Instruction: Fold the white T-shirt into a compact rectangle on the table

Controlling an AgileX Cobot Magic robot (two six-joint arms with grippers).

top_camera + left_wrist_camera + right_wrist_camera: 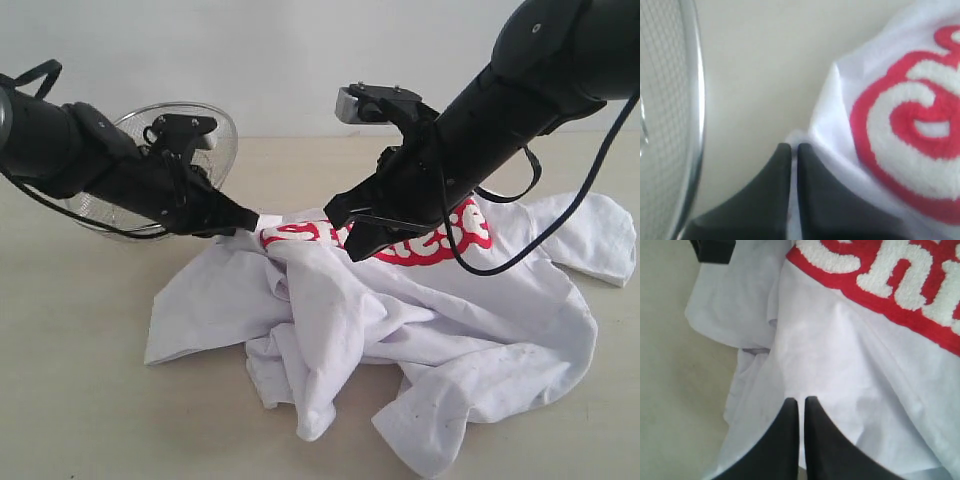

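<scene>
I count one white T-shirt crumpled on the counter, and one mesh basket. The left jaws and right jaws are both closed, only the left pinching shirt fabric.

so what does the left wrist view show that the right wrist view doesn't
Left wrist only: the round wire-mesh basket, standing apart from the cloth.
Right wrist only: the right gripper, shut on nothing above the white T-shirt, and a longer run of letters.
Both: the shirt, its red lettering and bare table.
</scene>
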